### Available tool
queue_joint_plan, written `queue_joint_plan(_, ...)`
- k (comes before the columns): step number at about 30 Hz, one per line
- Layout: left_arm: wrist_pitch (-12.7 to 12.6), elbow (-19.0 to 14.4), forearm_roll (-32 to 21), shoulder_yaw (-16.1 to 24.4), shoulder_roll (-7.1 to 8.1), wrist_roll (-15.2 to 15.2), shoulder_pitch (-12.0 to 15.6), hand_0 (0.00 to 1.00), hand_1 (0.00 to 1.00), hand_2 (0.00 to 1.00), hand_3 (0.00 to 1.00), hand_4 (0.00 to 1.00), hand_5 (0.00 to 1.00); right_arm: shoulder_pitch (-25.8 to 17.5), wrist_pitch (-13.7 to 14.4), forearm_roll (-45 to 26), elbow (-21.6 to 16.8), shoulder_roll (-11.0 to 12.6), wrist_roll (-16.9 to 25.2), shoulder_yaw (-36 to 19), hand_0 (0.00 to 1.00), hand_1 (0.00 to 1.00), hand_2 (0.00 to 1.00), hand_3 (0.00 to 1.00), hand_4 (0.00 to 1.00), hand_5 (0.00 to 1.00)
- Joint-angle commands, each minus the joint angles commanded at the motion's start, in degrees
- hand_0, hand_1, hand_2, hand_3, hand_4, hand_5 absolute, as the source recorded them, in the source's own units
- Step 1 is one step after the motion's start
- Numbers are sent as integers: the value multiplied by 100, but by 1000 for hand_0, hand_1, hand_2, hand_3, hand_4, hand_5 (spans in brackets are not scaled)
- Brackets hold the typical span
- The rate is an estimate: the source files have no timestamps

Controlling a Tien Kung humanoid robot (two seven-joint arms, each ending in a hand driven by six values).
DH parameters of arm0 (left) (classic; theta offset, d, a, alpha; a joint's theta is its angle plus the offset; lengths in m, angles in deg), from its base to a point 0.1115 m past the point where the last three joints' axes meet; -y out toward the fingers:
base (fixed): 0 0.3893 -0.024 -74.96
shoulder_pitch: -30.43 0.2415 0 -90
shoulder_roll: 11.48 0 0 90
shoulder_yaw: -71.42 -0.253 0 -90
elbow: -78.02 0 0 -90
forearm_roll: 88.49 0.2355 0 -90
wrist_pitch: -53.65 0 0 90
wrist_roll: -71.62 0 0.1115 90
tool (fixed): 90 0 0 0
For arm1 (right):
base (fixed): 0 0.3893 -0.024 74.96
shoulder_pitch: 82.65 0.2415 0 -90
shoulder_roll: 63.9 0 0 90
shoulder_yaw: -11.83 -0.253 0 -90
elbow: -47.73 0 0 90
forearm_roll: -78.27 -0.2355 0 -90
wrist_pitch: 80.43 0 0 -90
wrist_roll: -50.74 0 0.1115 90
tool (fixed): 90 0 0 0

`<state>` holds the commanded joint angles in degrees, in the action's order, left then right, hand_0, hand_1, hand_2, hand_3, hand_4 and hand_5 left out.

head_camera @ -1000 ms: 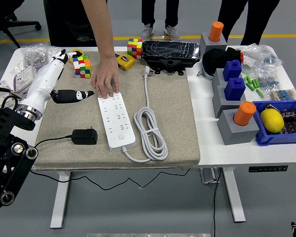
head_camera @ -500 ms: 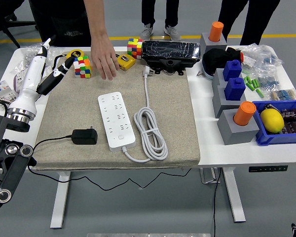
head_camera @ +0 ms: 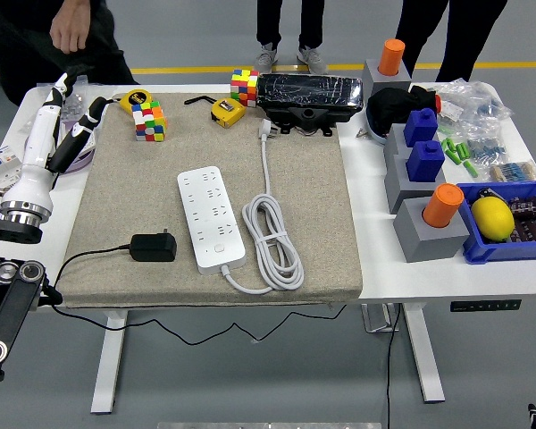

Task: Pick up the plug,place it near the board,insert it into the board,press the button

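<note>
"What is in the blue bin (head_camera: 482,251) on the right?"

"A yellow lemon (head_camera: 493,217). Just beside the bin is a gray block (head_camera: 426,234) with an orange cup (head_camera: 443,205) stuck in its top. More gray blocks stand behind it, with blue pieces on them."

"Where is the plug?"

"The black plug (head_camera: 153,247) lies flat on the tan mat (head_camera: 313,188), near the front left corner. Its thin black cord runs off the left edge of the mat. The white power strip (head_camera: 211,217) lies just to its right, not touching it. A coiled white cable (head_camera: 272,234) sits on the other side of the strip."

"What is the robot's hand doing?"

"The left hand (head_camera: 61,121) is up by the far left side of the white table (head_camera: 375,259). Its fingers are spread and hold nothing. It is well apart from the plug."

"Is there room on the mat?"

"Yes, the front right corner of the mat is bare. Color cubes (head_camera: 148,120) sit along the back edge."

"And the room?"

"A gray floor with a yellow line. A person's hand (head_camera: 71,29) hangs at the top left."
</note>
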<state>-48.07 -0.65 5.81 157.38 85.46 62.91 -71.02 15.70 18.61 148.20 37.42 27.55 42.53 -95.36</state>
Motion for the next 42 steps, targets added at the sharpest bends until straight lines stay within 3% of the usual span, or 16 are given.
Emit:
queue_joint_plan(1,-31,-5,-13,28,-13,-35,12,998,998,998,998,998,998,0,1,-5,0,-1,3,1,806,766,759,792,998,998)
queue_joint_plan(2,-112,-19,-36,65,-30,-96,32,895,919,960,998,998,512,1,2,-10,0,-2,7,5,806,766,759,792,998,998)
queue_joint_plan(7,-186,-53,284,187,-50,100,64,895,919,960,998,998,512,-11,5,25,0,-8,10,-38,806,766,759,792,998,998)
queue_joint_plan(8,-208,-56,347,206,-55,191,66,667,726,689,797,984,2,-12,6,28,0,-9,12,-43,806,765,759,792,998,998)
queue_joint_plan(13,-465,148,-44,333,-103,323,58,667,726,689,797,984,2,-8,7,14,0,-13,24,-42,806,765,759,792,998,998)
queue_joint_plan(14,-499,183,-141,357,-110,313,60,533,497,489,508,799,2,-7,6,14,0,-13,22,-41,806,765,759,791,998,998)
queue_joint_plan(19,-377,321,-585,465,-119,287,55,533,497,489,508,799,2,-18,5,23,0,-9,6,-46,806,765,759,791,998,998)
queue_joint_plan(20,-346,341,-689,482,-117,289,58,528,484,492,522,736,2,-23,6,28,0,-8,3,-50,806,765,759,790,998,998)
queue_joint_plan(24,-346,389,-970,501,-113,249,74,528,484,492,522,736,2,-37,10,43,0,-9,-1,-54,806,765,759,790,998,998)
queue_joint_plan(40,-465,368,-1101,530,-109,104,87,508,519,524,537,761,2,-66,19,74,0,-23,17,-90,806,766,759,790,998,998)
queue_joint_plan(42,-385,354,-1067,549,-103,191,85,508,519,524,537,761,2,-69,17,77,0,-23,16,-98,806,766,759,790,998,998)
